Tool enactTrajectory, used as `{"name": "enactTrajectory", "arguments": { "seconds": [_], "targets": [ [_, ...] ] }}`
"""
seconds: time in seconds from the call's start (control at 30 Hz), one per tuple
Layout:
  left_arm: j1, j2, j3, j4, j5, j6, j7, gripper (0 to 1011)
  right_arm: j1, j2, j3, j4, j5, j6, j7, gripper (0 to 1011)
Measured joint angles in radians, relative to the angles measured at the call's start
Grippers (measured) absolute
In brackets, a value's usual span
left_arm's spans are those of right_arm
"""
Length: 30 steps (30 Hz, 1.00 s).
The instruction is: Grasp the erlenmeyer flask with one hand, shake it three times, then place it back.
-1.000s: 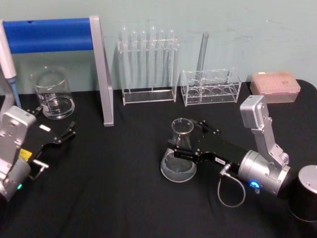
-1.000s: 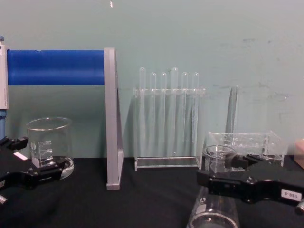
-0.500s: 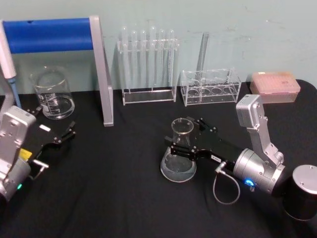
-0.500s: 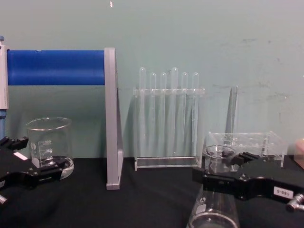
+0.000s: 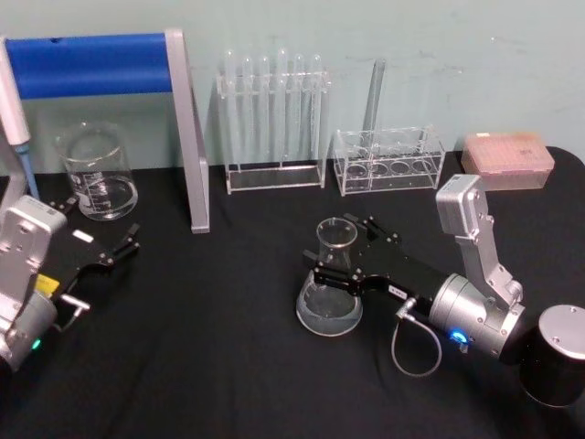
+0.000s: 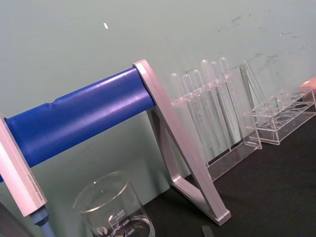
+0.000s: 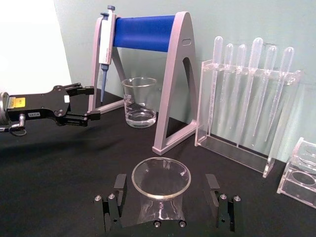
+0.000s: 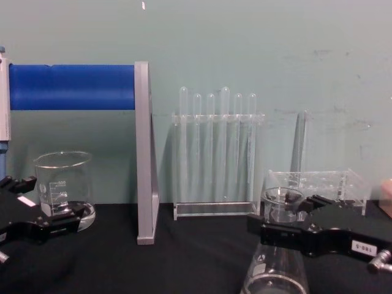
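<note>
With the right gripper's (image 5: 335, 251) fingers (image 7: 120, 188) spread astride the erlenmeyer flask's (image 5: 329, 309) neck, pinch squarely beneath its rim; your left gripper (image 5: 126, 241) idles, spread, near the beaker (image 5: 96, 176).

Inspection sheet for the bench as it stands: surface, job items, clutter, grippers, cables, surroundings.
Surface: black tabletop, flat.
Job's things: erlenmeyer flask upright on the tabletop, centre-right.
Clutter: beaker, pipette stand with pipette, test tube rack, second rack, pink tip box, along the back.
Grippers: right gripper open, fingers either side of the flask neck, not touching; left gripper open, idle near the beaker.
Cables: cable loop at the right wrist, above the tabletop.
Surroundings: teal wall; nothing else seen.
</note>
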Motion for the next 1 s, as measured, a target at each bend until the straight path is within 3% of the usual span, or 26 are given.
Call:
{"name": "enactTrajectory", "arguments": {
  "seconds": [0.37, 0.63, 1.0],
  "targets": [
    [0.000, 0.000, 0.000, 0.000, 0.000, 0.000, 0.000, 1001, -0.001, 0.001, 0.000, 0.000, 0.000, 0.000, 0.000, 1000],
    [0.000, 0.000, 0.000, 0.000, 0.000, 0.000, 0.000, 1001, -0.001, 0.001, 0.000, 0.000, 0.000, 0.000, 0.000, 823],
    [0.000, 0.000, 0.000, 0.000, 0.000, 0.000, 0.000, 1001, -0.001, 0.001, 0.000, -0.001, 0.001, 0.000, 0.000, 461]
  ]
}}
